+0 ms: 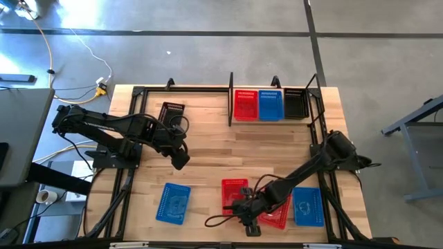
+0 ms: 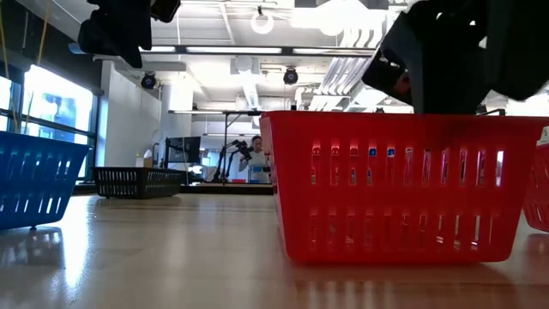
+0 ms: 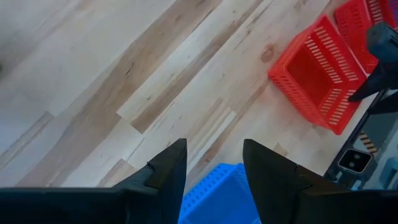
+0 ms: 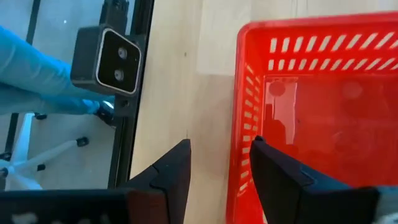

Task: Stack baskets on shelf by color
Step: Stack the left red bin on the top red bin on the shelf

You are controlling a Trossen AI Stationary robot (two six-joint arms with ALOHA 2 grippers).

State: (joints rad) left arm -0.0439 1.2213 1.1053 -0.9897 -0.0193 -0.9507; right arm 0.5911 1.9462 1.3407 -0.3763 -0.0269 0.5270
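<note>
While the right gripper (image 1: pixel 243 209) hangs over a red basket (image 1: pixel 233 194) at the lower centre of the high view, the left gripper (image 1: pixel 181 160) hovers over bare table (image 1: pixel 228 149) left of centre. The shelf (image 1: pixel 273 104) at upper right holds a red (image 1: pixel 245 105), a blue (image 1: pixel 270 105) and a black basket (image 1: pixel 295 104) side by side. A loose black basket (image 1: pixel 172 111) lies upper left of centre, a blue one (image 1: pixel 172 203) lower left, and a second red (image 1: pixel 277 211) and blue (image 1: pixel 308 206) lower right.

Low view: the red basket (image 2: pixel 399 184) fills the right, dark arm parts above it; a blue basket (image 2: pixel 39 178) sits at the left edge, the black one (image 2: pixel 137 181) beyond.

Left wrist view: the fingers (image 3: pixel 168 171) stand apart, holding nothing, above a blue basket (image 3: pixel 217 199); a red basket (image 3: pixel 317 78) lies upper right.

Right wrist view: the fingers (image 4: pixel 171 171) are parted and astride the red basket's (image 4: pixel 323 118) left wall, not closed on it.
</note>
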